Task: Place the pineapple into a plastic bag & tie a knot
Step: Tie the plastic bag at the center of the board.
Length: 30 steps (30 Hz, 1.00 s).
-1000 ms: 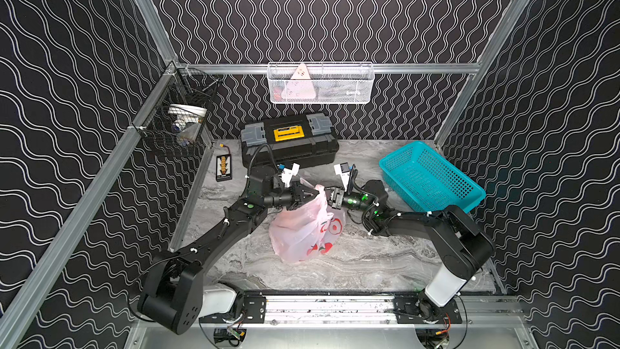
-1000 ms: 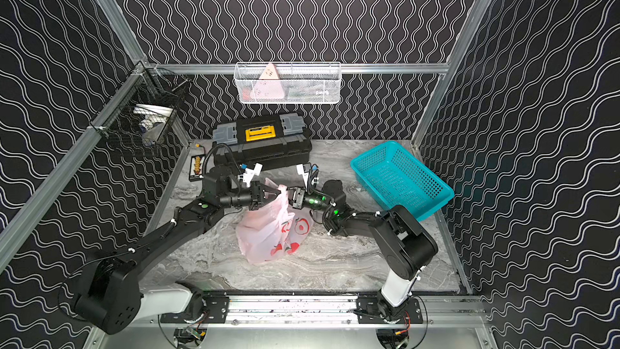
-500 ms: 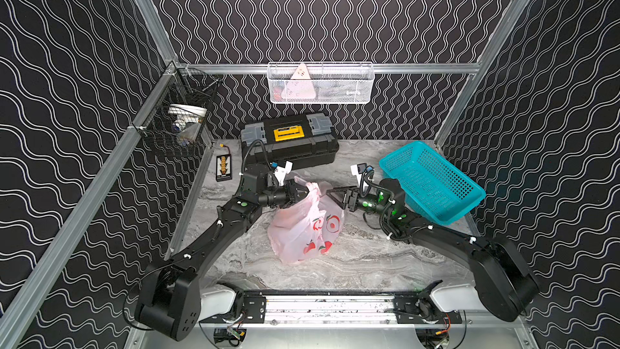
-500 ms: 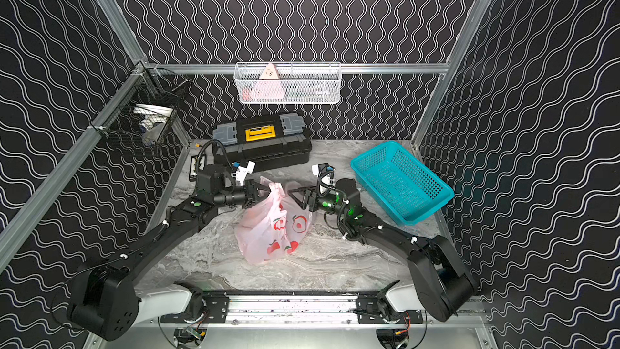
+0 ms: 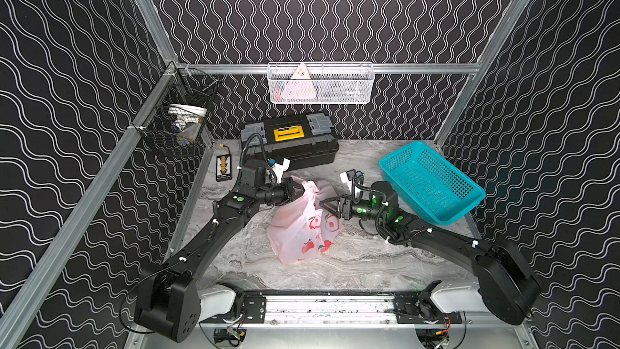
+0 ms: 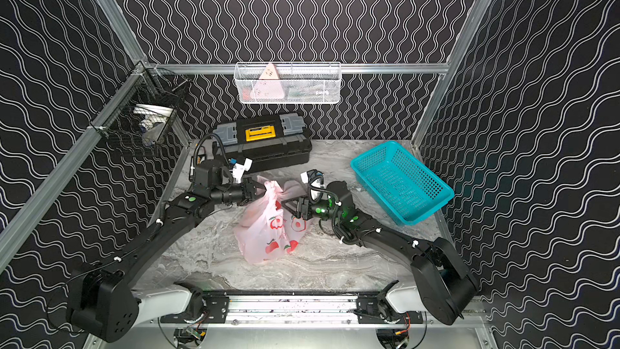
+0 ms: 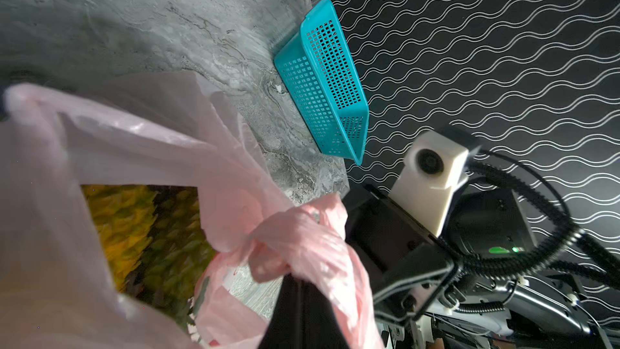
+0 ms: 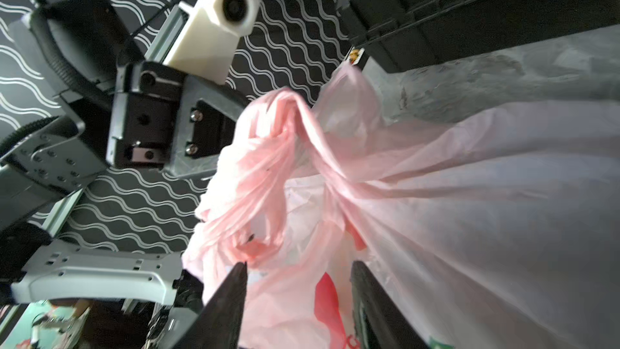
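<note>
The bag (image 5: 298, 229) sits mid-scene on the table (image 5: 355, 263) with the pineapple (image 7: 144, 229) inside. The left gripper (image 5: 301, 191) pinches its bunched top. The right gripper (image 5: 324, 207), jaws apart and empty, is just right of it.

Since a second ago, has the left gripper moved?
Yes, slightly. The left gripper, shut on the bunched top of the plastic bag, has drawn toward the robot's left along the front of the black toolbox, away from the right gripper.
</note>
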Available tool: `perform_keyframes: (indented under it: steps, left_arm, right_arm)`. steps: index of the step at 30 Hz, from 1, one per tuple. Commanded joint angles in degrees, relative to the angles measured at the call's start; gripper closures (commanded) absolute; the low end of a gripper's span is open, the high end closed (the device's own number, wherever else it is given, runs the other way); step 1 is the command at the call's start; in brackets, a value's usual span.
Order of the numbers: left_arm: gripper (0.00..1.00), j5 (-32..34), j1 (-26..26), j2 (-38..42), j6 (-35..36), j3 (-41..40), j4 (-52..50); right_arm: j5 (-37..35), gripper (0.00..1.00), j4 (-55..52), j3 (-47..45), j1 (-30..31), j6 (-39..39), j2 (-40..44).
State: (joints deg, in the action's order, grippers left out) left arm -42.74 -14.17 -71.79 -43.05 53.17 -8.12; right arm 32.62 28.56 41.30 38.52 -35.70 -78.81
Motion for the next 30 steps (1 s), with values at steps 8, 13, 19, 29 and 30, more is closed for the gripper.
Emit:
perform_keyframes:
  steps: [8,13,19,29,30]
  left_arm:
    - [1.0,-1.0,0.02,-1.07,2.16,-1.01,-0.61]
    - [1.0,-1.54,0.01,-0.81,1.66,-2.45,0.17]
    - [1.0,-1.83,-0.06,-0.52,1.53,-3.16,0.55]
    - [1.0,-3.12,-0.07,-1.8,0.85,-3.34,2.29]
    - [1.0,-3.05,-0.13,-1.94,0.5,-3.42,2.63]
  right_arm:
    - [-1.86,0.5,-3.59,3.75,2.13,1.33,-0.99]
    - [-2.56,0.47,-2.04,4.57,3.38,0.8,-3.12]
    - [-4.44,0.41,-2.92,4.92,3.8,0.38,-3.48]
    - [-8.08,0.54,-6.14,-3.19,1.23,1.47,5.27]
    - [-6.31,0.58,-6.09,-3.56,1.2,1.62,5.24]
